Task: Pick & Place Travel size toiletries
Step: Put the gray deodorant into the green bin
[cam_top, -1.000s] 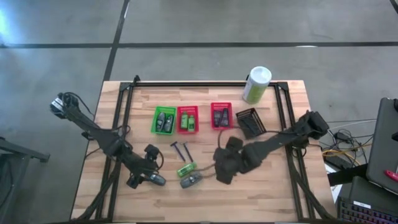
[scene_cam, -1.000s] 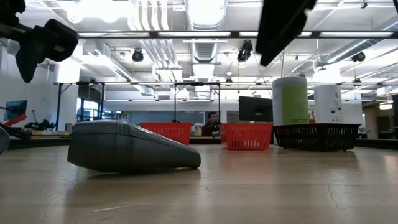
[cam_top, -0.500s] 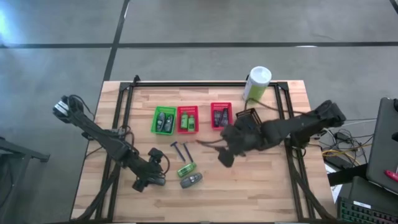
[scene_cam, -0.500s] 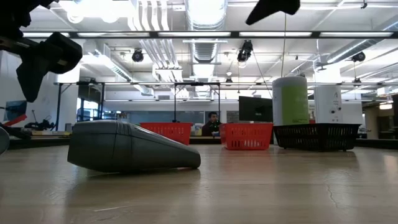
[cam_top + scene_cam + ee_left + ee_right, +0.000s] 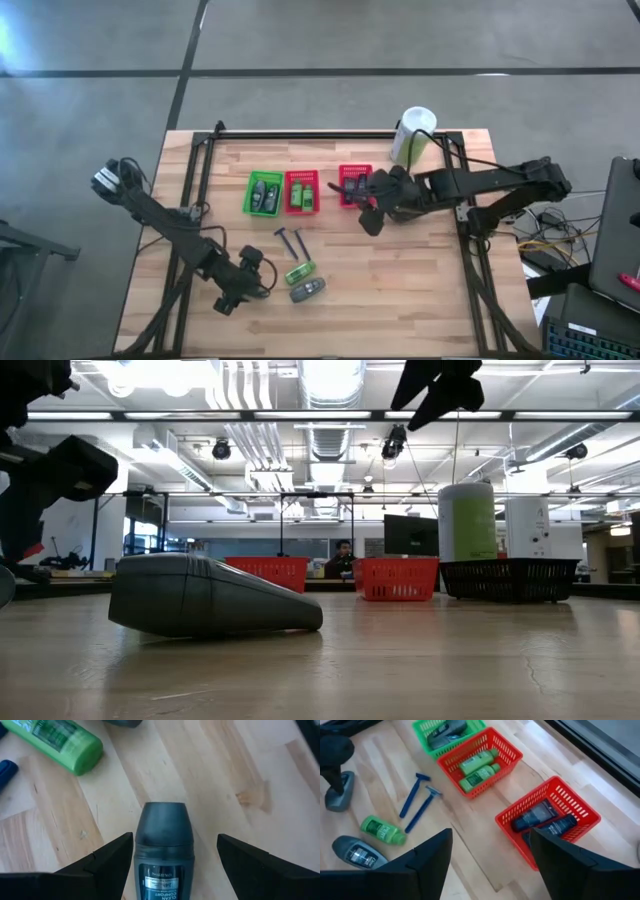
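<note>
left gripper [image 5: 175, 855]: spread wide, low over the desk [image 5: 420, 300], one finger on each side of a grey oval bottle [image 5: 164, 845]; no contact visible, nothing pinched yet.
right gripper [image 5: 368, 215]: raised above the desk near the red basket [image 5: 354, 185] that holds dark flat tubes [image 5: 542, 820]; fingers apart in its wrist view, nothing between them.
bottle under left gripper: lay flat on bare wood, cap end pointing away from the wrist camera, label readable; centred between the fingers.
other loose items: second grey bottle [image 5: 307, 290], one green tube [image 5: 299, 271] just beside it, two blue razors [image 5: 290, 241] between those and the baskets.
already sorted: grey bottles in green basket [image 5: 264, 193]; green tubes in the other red basket [image 5: 302, 191]; dark tubes in the right red one; dark mesh basket [image 5: 508, 578] farther right, contents not clear.
not task: white-and-green canister [image 5: 412, 136] at the far edge.
step in hand: left arm looked set to pick the grey bottle, at pre-grasp; right arm looked free, empty over the basket row.
progress: judged roughly halfway or more, five loose items left on the desk.
next move, left: probably close on the bottle body, lift, carry to green basket.
next move, right: likely go for the razors or the green tube.
risk: rounded bottle could slip or roll when squeezed; only the left arm near the loose cluster.
</note>
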{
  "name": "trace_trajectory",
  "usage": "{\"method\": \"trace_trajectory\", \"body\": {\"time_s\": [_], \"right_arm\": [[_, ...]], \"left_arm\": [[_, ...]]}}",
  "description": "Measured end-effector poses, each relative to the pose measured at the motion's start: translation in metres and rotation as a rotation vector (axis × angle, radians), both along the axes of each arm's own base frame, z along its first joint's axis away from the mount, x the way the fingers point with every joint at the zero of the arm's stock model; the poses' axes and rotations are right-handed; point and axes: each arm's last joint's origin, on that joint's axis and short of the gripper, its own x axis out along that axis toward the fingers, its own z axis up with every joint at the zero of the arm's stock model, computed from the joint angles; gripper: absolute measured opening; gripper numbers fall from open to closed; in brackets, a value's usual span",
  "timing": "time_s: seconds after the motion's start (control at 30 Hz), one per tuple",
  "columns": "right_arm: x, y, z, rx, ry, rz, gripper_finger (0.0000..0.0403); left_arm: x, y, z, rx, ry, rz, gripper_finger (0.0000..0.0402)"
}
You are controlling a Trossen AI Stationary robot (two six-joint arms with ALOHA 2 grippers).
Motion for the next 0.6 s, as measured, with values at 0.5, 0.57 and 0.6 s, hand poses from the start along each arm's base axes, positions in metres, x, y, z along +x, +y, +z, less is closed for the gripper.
{"method": "trace_trajectory", "body": {"time_s": [0.5, 0.57, 0.6], "right_arm": [[0.001, 0.0, -0.004, -0.012, 0.022, 0.015, 0.024], [0.002, 0.0, -0.004, -0.012, 0.024, 0.015, 0.0238], [0.002, 0.0, -0.004, -0.012, 0.025, 0.015, 0.0237]], "left_arm": [[0.006, -0.006, -0.024, 0.061, 0.078, -0.019, 0.0294], [0.006, -0.006, -0.027, 0.058, 0.094, -0.006, 0.0294], [0.007, -0.006, -0.027, 0.058, 0.097, -0.004, 0.0294]]}}
